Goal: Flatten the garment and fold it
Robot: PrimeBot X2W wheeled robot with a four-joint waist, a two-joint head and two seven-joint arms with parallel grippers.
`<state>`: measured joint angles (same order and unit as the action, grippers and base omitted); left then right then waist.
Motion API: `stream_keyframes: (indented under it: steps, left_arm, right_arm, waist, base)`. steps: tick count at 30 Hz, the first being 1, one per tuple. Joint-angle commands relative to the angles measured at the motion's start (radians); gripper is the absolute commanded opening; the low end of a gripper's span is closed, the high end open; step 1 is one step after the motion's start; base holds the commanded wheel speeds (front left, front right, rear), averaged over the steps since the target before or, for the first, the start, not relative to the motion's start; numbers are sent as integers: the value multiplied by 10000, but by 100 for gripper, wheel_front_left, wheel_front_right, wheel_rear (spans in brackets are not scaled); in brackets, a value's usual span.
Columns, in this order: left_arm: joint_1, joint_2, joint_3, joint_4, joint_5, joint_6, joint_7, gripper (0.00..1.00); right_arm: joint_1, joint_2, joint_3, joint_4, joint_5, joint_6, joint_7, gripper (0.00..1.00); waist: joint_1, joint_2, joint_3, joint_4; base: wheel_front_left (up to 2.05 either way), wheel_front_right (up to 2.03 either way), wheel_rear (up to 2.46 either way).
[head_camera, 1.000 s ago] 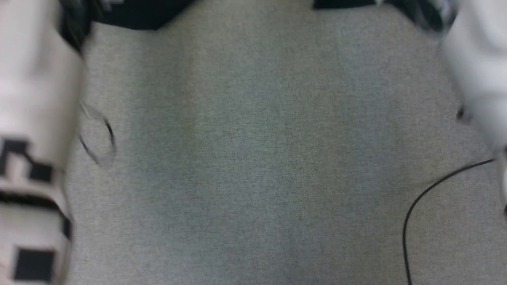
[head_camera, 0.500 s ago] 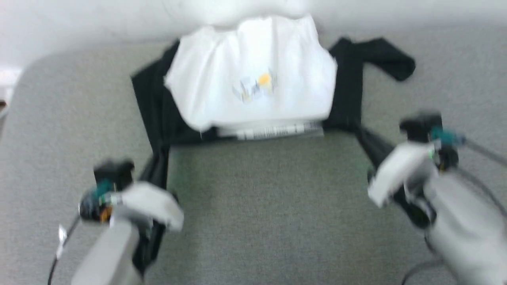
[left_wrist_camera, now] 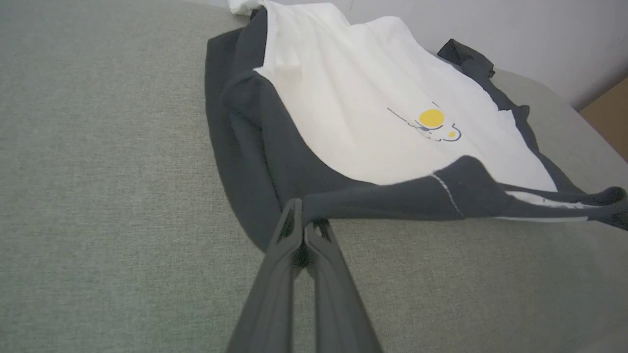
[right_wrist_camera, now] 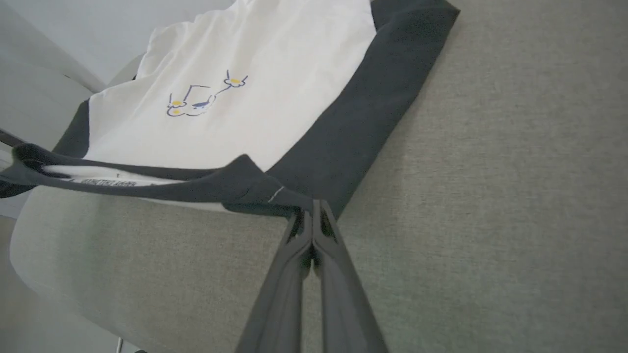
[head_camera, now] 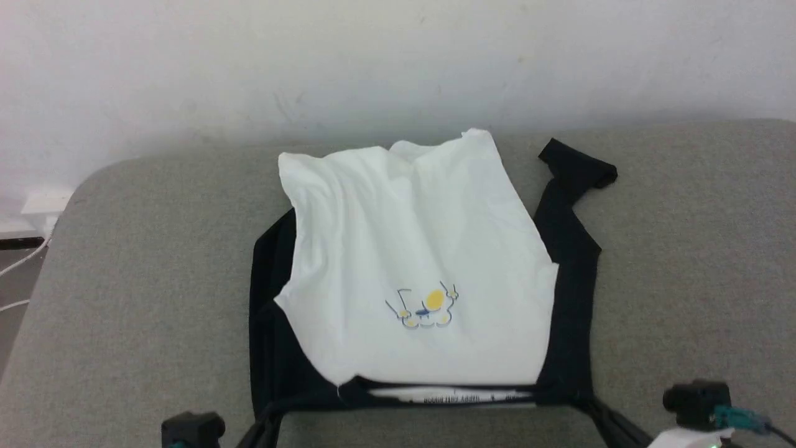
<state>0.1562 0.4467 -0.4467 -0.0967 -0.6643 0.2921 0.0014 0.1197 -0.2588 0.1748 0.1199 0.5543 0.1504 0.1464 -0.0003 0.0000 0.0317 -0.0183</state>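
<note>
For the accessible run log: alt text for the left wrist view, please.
The left hand, shut, pinches black fabric near the collar of a white T-shirt with black sleeves, spread chest-up on a grey fabric surface. A small yellow-and-blue graphic shows on its chest; a pale wall stands behind.

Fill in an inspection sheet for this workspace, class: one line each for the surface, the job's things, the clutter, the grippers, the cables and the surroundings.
surface: grey fabric surface, with a rounded corner at the far left.
job's things: garment lies chest up, neck towards the robot, far hem rumpled; one black sleeve sticks out at the far right.
clutter: nothing seen.
grippers: left gripper and right gripper are each shut on black fabric at the garment's near corners, with the neck edge stretched between them.
cables: white leads lie beyond the surface's left edge.
surroundings: white wall behind.
</note>
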Motion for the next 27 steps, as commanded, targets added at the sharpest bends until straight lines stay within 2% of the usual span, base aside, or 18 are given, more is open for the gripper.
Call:
stream_keyframes:
  steps: [1,4,8,11,16,17,18,19,20,23,27]
  left_arm:
    - [440,461,368,-93,-158,521,136,0]
    - [1020,574,295,-283,-374,622,458,0]
    - [1348,393,107,83,-670,536,644,0]
    - [1299,88,-79,783,-895,280,654,0]
    - [950,-540,-212,1923,-1111,-176,191,0]
    - [828,-646,-253,2078,-1098,-291,62,15]
    - [716,-747,-300,2227,-1100,-404,-26,45]
    - [617,-840,-360,2360,-1120,-506,-52,96]
    - [517,-912,-388,2453,-1123,-600,-125,100]
    - [316,-1040,-412,2657,-1089,-755,-366,100]
    - [235,-1020,-291,2554,-940,-730,-815,100]
  right_arm:
    - [840,239,-893,-695,-580,-197,656,0]
    - [2108,1272,-1741,-2118,-1468,-197,1874,0]
    - [2936,1832,-2206,-2998,-2366,-197,2876,0]
    - [3028,1971,-2220,-2739,-2689,-197,3080,0]
    - [2659,2036,-1855,-1717,-2982,-197,2707,0]
    - [2577,2044,-1783,-1533,-2950,-197,2580,0]
    - [2523,2050,-1668,-1372,-2926,-197,2499,36]
    - [2466,2055,-1587,-1275,-2825,-197,2371,49]
    - [2411,2059,-1507,-1225,-2763,-197,2231,100]
    - [2282,2064,-1308,-1340,-2651,-197,1637,100]
    - [2219,2062,-1169,-1859,-2586,-197,712,100]
  waist:
    - [3,0,-181,-35]
    - [3,0,-237,9]
    - [3,0,-170,35]
    - [3,0,-84,49]
    - [3,0,52,66]
    - [3,0,62,96]
    - [3,0,64,132]
    - [3,0,60,158]
    - [3,0,48,176]
    - [3,0,-25,204]
    - [3,0,-185,179]
  base:
    - [0,0,0]
    - [0,0,0]
    - [0,0,0]
    - [0,0,0]
    - [0,0,0]
    - [0,0,0]
    - [0,0,0]
    - [0,0,0]
    - [0,0,0]
    - [0,0,0]
    - [0,0,0]
